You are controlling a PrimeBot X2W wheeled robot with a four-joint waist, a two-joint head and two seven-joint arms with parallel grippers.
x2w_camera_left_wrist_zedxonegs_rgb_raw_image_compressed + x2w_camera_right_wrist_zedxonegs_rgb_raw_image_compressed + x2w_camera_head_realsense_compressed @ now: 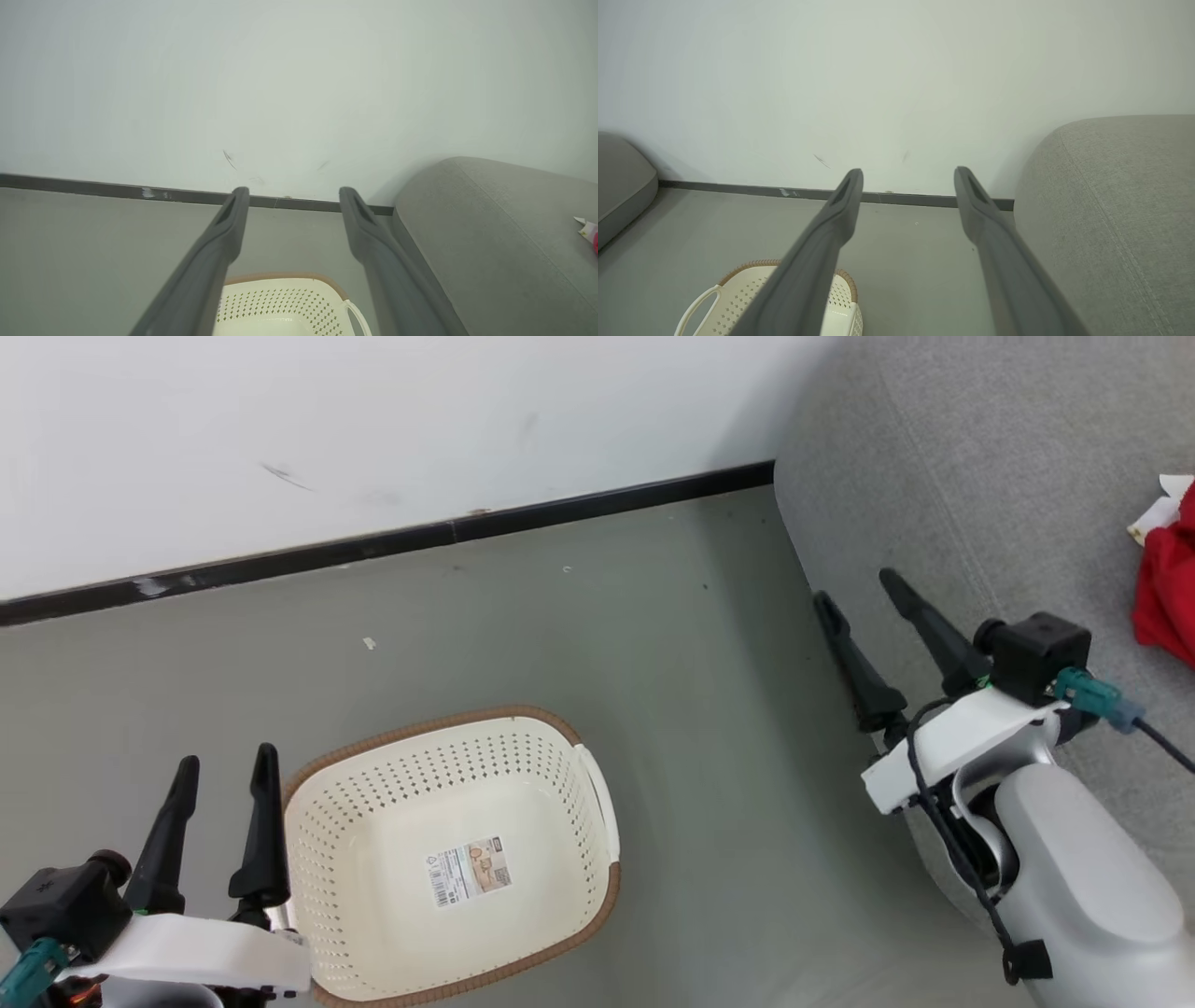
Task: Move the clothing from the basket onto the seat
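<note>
The laundry basket [448,859] sits on the floor [653,663] with only its paper label [471,872] inside, and the red clothing [1165,588] lies on the grey seat [980,457], so the job looks finished. Both arms hang idle: left gripper [227,771] beside the basket rim, right gripper [856,586] over the seat's edge, both spread wide and holding nothing.

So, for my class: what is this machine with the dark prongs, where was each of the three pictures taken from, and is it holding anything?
It is a two-armed robot. The head view looks down from its head; each wrist view looks along one arm's fingers. The left gripper and right gripper are open, holding nothing. On the floor stands a cream laundry basket, with just a paper label inside. The red clothing lies on the grey seat.
</note>
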